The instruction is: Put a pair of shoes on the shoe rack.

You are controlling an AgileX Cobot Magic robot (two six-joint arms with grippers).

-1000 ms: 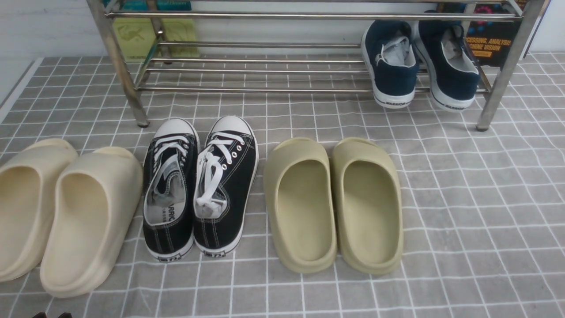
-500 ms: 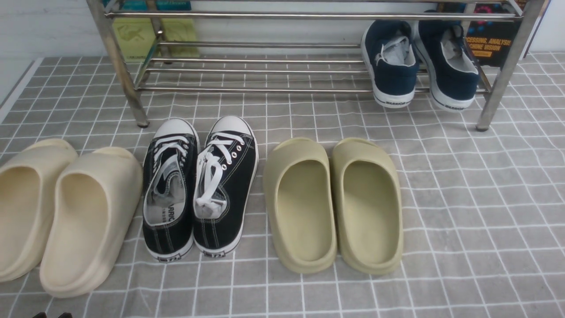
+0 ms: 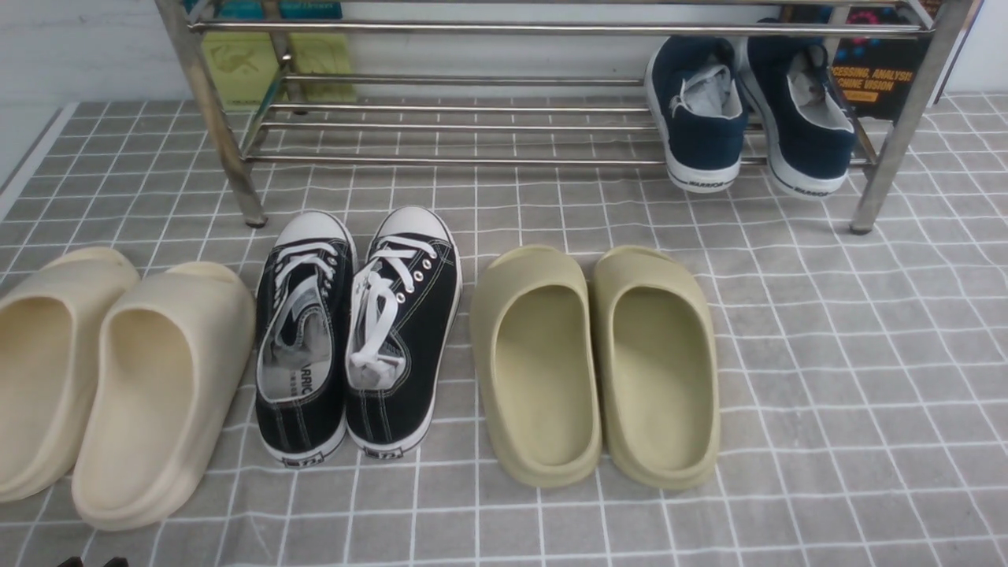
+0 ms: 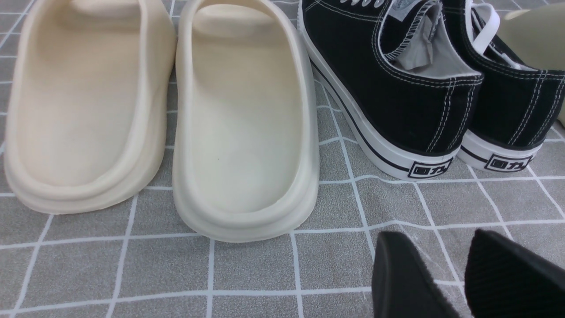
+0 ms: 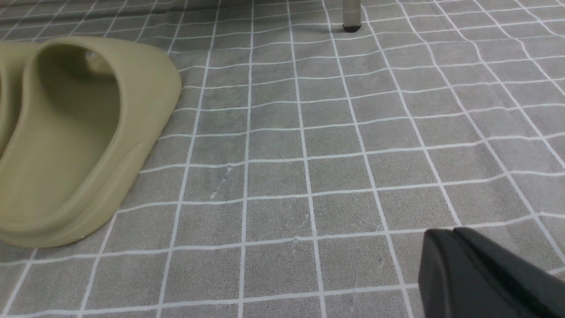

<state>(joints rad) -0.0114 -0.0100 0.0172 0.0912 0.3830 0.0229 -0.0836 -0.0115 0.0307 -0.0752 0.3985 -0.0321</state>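
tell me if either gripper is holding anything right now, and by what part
Nothing is held. The left gripper is open over bare cloth; the right gripper is shut and empty.

Shiny steel shoe rack [image 3: 472, 160], navy canvas pair of shoes [image 3: 748, 118], matt foam slides [image 3: 594, 362], woven grey cloth [image 3: 850, 378]

front: high, looks forward and down over the grey checked cloth [image 3: 827, 331] to the shoe rack [image 3: 472, 94] | left wrist: low and close behind the cream slides [image 4: 245, 128] and black sneakers [image 4: 397, 88], both shared with front | right wrist: low, near cloth, shares the olive slide [image 5: 75, 132] and a rack leg [image 5: 352, 15] with front
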